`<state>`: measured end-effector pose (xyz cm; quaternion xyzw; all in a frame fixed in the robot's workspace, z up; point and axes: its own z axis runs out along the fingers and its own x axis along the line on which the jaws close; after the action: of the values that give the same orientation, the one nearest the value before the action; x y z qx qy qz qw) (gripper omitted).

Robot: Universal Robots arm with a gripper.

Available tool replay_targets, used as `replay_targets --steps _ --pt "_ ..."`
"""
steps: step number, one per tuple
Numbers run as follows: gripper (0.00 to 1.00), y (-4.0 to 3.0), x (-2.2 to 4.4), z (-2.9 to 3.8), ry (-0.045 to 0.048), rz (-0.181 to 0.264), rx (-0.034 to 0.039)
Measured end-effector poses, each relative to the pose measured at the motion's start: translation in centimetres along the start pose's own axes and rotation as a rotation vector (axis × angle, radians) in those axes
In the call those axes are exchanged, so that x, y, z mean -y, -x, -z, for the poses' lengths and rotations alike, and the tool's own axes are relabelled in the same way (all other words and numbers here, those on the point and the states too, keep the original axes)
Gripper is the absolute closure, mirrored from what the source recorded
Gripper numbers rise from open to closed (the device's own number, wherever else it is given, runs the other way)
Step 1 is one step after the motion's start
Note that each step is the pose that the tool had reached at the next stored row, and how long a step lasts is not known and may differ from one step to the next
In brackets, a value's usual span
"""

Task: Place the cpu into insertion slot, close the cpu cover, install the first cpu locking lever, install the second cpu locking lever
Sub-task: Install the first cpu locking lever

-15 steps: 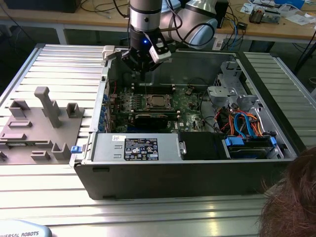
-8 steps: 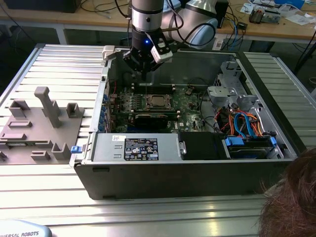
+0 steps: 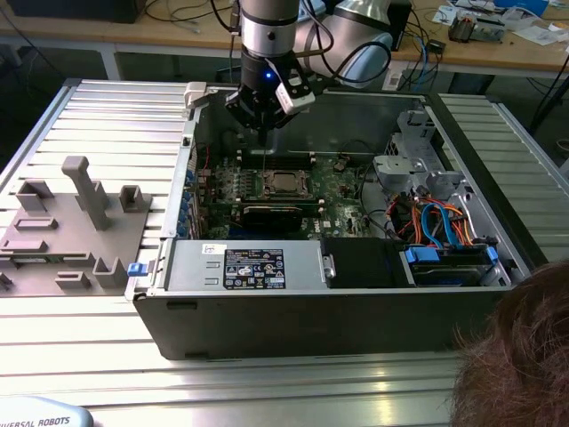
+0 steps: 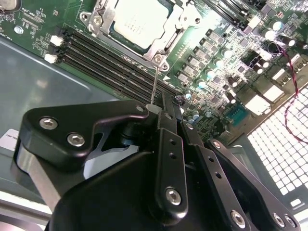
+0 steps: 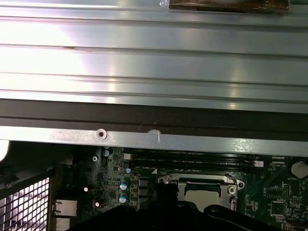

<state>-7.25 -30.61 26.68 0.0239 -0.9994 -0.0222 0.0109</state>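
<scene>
Hanging over the open computer case [image 3: 329,294], the hand [image 3: 264,124] is above the green board [image 3: 342,191]. Its black fingers [image 4: 169,144] look pressed together, and a thin silver lever [image 4: 154,84] runs from their tips to the socket. The cpu [image 3: 284,183] lies in the socket, below the hand and a bit toward the exterior view's right. In the second wrist view the cpu [image 4: 139,19] shows its silver-grey top through the square window of the cpu cover [image 4: 166,45], which lies flat around it. Long black slots [image 4: 106,62] sit just beside the socket. The case rests on a ribbed metal bench [image 3: 107,116], with a grey holder [image 3: 71,227] nearby.
</scene>
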Motion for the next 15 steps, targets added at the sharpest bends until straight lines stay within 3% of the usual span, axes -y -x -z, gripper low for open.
replay_targets --steps 15 --pt "0.89 0.76 0.04 -0.01 0.0 0.0 0.0001"
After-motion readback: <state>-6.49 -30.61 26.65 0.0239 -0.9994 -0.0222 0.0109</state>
